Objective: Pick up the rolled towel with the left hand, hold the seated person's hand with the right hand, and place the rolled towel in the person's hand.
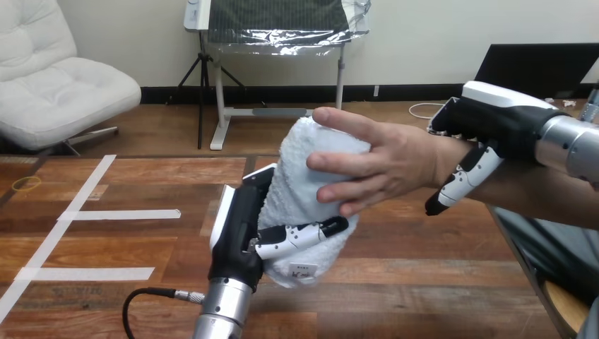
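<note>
- A white rolled towel (305, 185) is seen at the centre of the frame, held on end and leaning slightly to the right.
- The towel is gripped by the left hand (236, 233), which rises from the bottom centre on a silver forearm (220, 311).
- The left hand's black palm with its white shell is pressed against the left side of the towel. Its fingers (300, 236) are wrapped across the front of the towel's lower part.
- A small label (302, 270) is shown on the towel's lower end, just below those fingers.
- The towel's lower end is held clear of the table (424, 282).
- The person's hand (385, 166) is reached in from the right of the frame. Its spread fingers are laid over the upper right part of the towel, above the robot's fingers.
- The towel is thus touched by both the left hand and the person's hand.
- At the upper right, the right hand (494, 116) is set over the person's wrist (441, 159) from above. One of its fingers (463, 180) is curled down across the near side of the wrist, so the wrist is clasped.
- The table is made of dark wooden boards and takes up the lower two thirds of the frame.
- Strips of white tape (120, 214) are laid on the table at the left: one long diagonal strip crossed by two short level ones.
- A small yellow ring (27, 183) lies flat on the table at the far left edge, well apart from the towel.
</note>
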